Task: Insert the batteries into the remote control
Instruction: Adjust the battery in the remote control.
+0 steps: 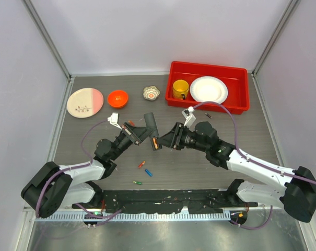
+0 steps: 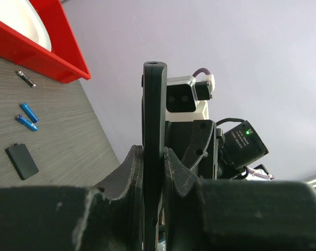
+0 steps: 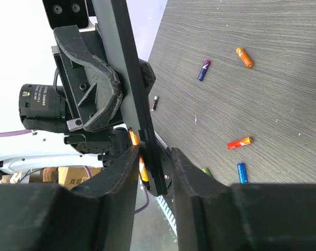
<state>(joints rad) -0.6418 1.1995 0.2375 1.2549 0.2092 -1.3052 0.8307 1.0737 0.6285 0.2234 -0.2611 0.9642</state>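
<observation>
Left pincer (image 2: 153, 159) clamped, remote control (image 2: 154, 104) within

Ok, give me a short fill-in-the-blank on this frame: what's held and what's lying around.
1. The left gripper has its fingers shut on the ____.
2. The yellow mug and the white plate sit inside the ____ tray.
3. On the table, the small black cover lies near two ____ batteries.
Missing words: remote control; red; blue.
</observation>
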